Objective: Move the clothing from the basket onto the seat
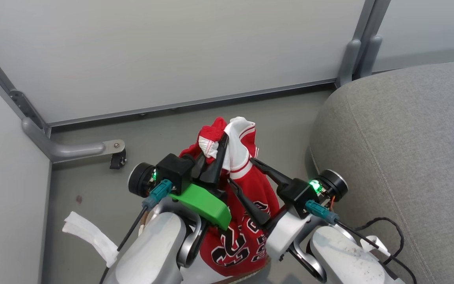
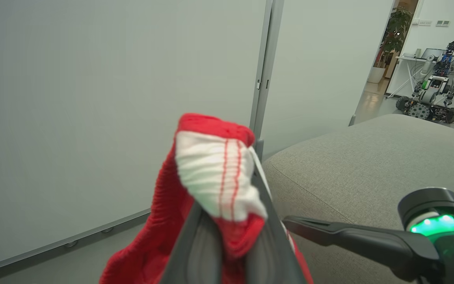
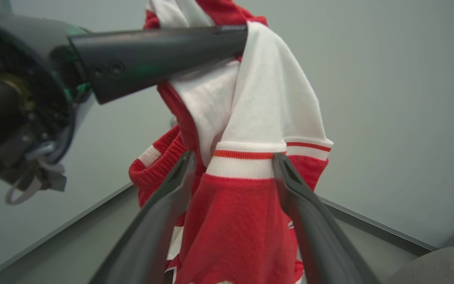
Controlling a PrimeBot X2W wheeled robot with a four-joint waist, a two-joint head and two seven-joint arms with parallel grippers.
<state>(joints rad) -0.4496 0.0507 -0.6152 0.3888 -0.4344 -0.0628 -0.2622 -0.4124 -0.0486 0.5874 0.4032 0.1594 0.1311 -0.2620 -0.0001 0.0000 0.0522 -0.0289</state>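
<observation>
Two tools attend the red jersey (image 1: pixel 258 189), which hangs in the air just beside the grey sofa seat (image 1: pixel 408 157). The left tool (image 1: pixel 215 148) is pinched tight on a bunched fold of ribbed red-and-white trim at the top and carries the load. The right tool (image 1: pixel 242 170) is spread wide, its fingers straddling the white band lower down without clamping. It looks a light, limp knit that will droop and swing. A second hold at that striped band should keep it spread.

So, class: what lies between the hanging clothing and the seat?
Head view: bare floor between clothing and seat; lower down, the right tool's body too.
</observation>
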